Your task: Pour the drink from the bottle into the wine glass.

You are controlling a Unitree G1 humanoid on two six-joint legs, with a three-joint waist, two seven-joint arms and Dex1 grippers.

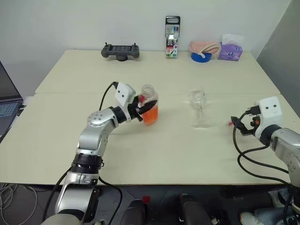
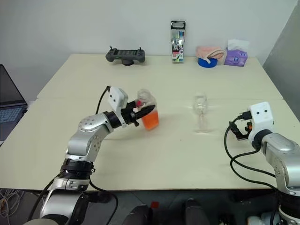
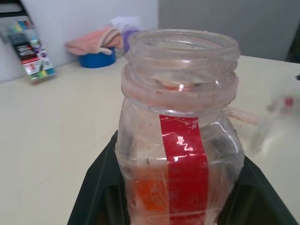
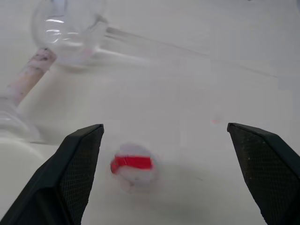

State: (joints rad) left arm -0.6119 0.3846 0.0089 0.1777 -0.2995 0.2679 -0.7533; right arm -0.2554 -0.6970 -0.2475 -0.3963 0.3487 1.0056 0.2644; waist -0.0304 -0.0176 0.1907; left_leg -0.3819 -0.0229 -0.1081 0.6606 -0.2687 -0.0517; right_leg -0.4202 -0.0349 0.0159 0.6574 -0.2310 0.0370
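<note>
My left gripper [image 1: 140, 107] is shut on the bottle [image 1: 149, 107], a small clear squarish one with its mouth uncapped, held upright left of the table's middle. The orange-red drink [image 1: 151, 115] fills its lower part. In the left wrist view the bottle [image 3: 180, 122] stands between the black fingers [image 3: 101, 187], a red band running down its side. The wine glass [image 1: 198, 105] stands to the bottle's right, clear and stemmed. My right gripper [image 1: 236, 124] is open low over the table at the right. The red-and-white cap [image 4: 133, 165] lies on the table between its fingers, with the wine glass [image 4: 70, 28] beyond.
Along the back edge sit a black game controller [image 1: 120, 50], a tall marker box [image 1: 172, 30], a pink cloth [image 1: 205, 46] on a blue tape roll [image 1: 201, 56] and a purple tissue pack [image 1: 230, 50]. A laptop [image 1: 7, 105] stands off the table's left.
</note>
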